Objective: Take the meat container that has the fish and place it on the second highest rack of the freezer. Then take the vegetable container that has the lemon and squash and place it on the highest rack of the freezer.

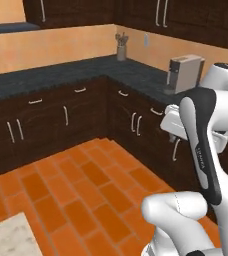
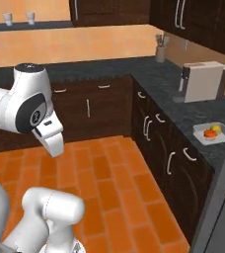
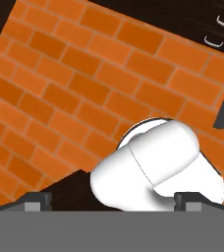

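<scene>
The vegetable container (image 2: pixel 212 133) with the lemon (image 2: pixel 215 129) and squash (image 2: pixel 209 134) is seen on the dark worktop (image 2: pixel 183 106), near its front edge beside the coffee machine (image 2: pixel 203 81). The end effector (image 3: pixel 111 202), spread wide and empty, is pointed at the tiled floor (image 3: pixel 60 88), well apart from the container.

I see small white lettering on the arm's dark link (image 1: pixel 204 155), right of frame, too small to read.

Orange brick-pattern floor (image 1: pixel 86 185), seemingly speckled-dark counter (image 2: pixel 183 106)
</scene>
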{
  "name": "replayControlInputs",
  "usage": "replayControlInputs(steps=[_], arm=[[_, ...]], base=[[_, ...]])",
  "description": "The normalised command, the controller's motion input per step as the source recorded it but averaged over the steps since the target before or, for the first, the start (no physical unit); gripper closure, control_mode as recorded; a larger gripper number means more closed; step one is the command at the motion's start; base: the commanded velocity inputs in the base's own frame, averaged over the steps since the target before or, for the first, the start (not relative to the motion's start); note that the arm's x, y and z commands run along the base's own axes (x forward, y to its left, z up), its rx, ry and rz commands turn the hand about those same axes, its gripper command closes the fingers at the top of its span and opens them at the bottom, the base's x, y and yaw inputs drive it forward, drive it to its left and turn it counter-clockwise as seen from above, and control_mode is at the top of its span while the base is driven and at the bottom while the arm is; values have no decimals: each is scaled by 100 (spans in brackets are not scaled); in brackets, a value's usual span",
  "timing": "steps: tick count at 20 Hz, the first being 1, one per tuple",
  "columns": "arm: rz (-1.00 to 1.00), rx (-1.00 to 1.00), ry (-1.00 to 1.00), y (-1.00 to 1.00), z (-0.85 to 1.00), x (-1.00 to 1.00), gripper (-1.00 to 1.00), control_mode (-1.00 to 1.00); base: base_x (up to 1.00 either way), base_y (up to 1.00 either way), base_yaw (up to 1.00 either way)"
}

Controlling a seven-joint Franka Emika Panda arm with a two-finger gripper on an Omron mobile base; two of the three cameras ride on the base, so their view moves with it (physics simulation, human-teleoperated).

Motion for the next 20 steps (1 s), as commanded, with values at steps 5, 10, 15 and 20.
replayControlInputs(steps=[5, 10, 15, 20], arm=[[0, 0, 0, 0, 0, 0, -100, 100], [0, 0, 0, 0, 0, 0, -100, 100], [0, 0, 0, 0, 0, 0, -100, 100], [0, 0, 0, 0, 0, 0, -100, 100]], base=[[100, 0, -39], [100, 0, -41], [86, 1, -50], [68, 0, -59]])
